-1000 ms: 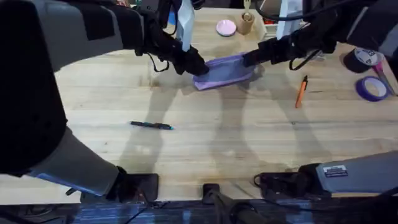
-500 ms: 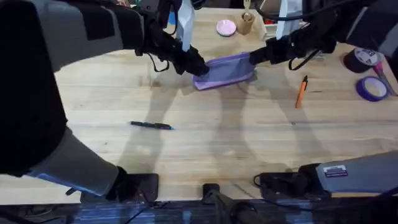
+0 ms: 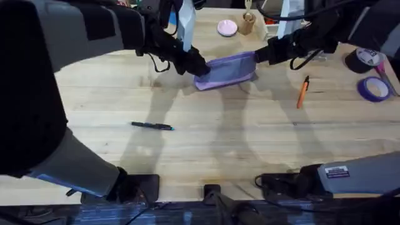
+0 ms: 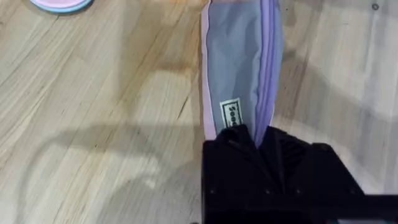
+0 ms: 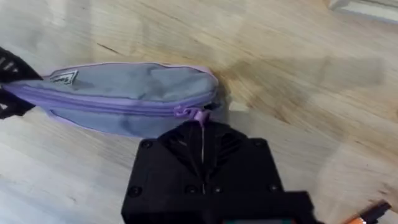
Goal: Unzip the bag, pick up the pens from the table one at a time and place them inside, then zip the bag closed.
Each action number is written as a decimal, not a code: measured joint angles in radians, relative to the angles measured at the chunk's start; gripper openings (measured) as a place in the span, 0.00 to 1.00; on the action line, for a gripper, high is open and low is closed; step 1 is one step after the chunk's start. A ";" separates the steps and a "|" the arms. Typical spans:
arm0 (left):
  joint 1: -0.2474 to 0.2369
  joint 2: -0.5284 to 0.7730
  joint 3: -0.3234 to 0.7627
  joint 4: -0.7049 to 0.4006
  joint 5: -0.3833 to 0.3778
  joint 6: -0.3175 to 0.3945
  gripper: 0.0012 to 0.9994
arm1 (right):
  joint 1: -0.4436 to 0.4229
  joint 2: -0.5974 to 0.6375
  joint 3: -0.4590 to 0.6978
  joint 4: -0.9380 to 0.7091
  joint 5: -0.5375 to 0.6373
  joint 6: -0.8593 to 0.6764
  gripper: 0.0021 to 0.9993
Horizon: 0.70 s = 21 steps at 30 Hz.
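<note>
Overhead, L gripper point(image 3: 197, 65) clamps bag point(image 3: 226, 70) end, R gripper point(image 3: 258, 57) pinches zipper pull point(image 5: 198, 115): draw pull steadily w/ L anchoring; pens point(image 3: 152, 126) wait on table point(image 3: 219, 144).

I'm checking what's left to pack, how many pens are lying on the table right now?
2. A dark pen lies on the table toward the left arm's side, and an orange pen lies to the right of the purple bag.
</note>
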 joint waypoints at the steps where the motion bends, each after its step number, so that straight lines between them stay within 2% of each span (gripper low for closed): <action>1: 0.000 0.000 0.000 0.000 0.000 0.000 0.04 | 0.000 0.000 0.000 0.000 0.000 0.000 0.03; 15: 0.000 0.000 0.000 -0.001 0.000 0.000 0.04 | 0.000 -0.013 0.000 -0.007 0.001 0.000 0.03; 21: 0.000 0.000 0.000 -0.004 0.001 0.000 0.04 | 0.000 -0.161 0.000 -0.069 0.000 -0.016 0.03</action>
